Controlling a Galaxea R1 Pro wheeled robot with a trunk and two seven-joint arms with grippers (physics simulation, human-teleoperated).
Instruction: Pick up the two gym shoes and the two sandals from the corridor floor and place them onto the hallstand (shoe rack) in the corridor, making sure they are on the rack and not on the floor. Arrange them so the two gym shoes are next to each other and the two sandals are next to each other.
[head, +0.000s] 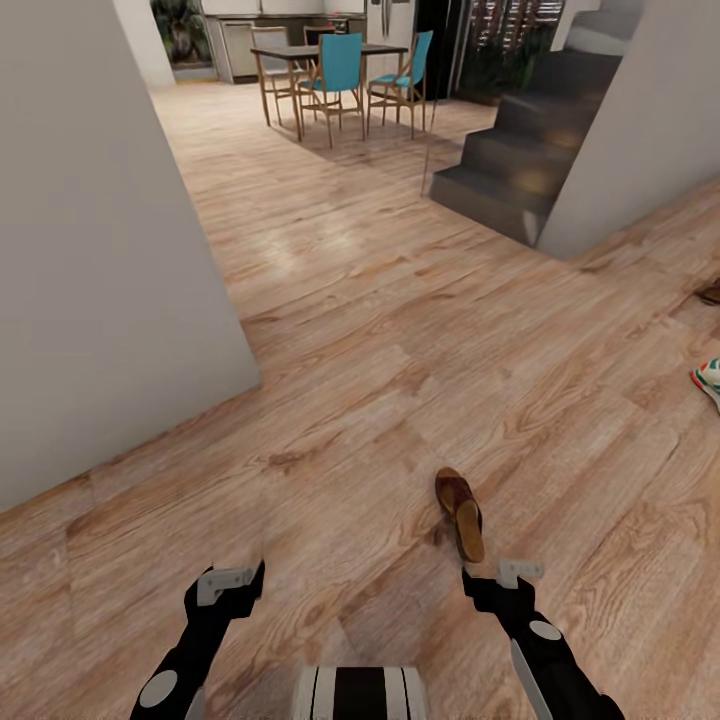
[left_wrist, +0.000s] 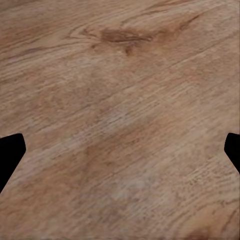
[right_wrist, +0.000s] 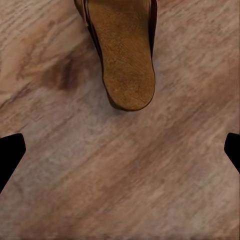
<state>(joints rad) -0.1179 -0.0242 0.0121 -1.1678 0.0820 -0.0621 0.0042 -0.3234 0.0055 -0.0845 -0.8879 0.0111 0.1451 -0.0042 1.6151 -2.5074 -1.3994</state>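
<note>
One brown sandal (head: 460, 515) lies on the wood-plank corridor floor (head: 400, 330), just ahead of my right gripper (head: 505, 580). In the right wrist view its tan heel (right_wrist: 127, 65) sits beyond the open gripper (right_wrist: 120, 150), apart from the black fingertips (right_wrist: 10, 155). My left gripper (head: 232, 585) hangs open over bare floor (left_wrist: 120, 100), with nothing between its fingers. A white gym shoe (head: 708, 380) with green and red accents is cut off by the right edge. A brown sliver (head: 711, 293) farther along that edge may be the other sandal. The hallstand is out of view.
A grey wall corner (head: 100, 250) juts in on the left. Dark stairs (head: 520, 150) rise at the back right beside another wall (head: 640, 130). A dining table with blue chairs (head: 340, 75) stands far ahead. Open floor stretches between them.
</note>
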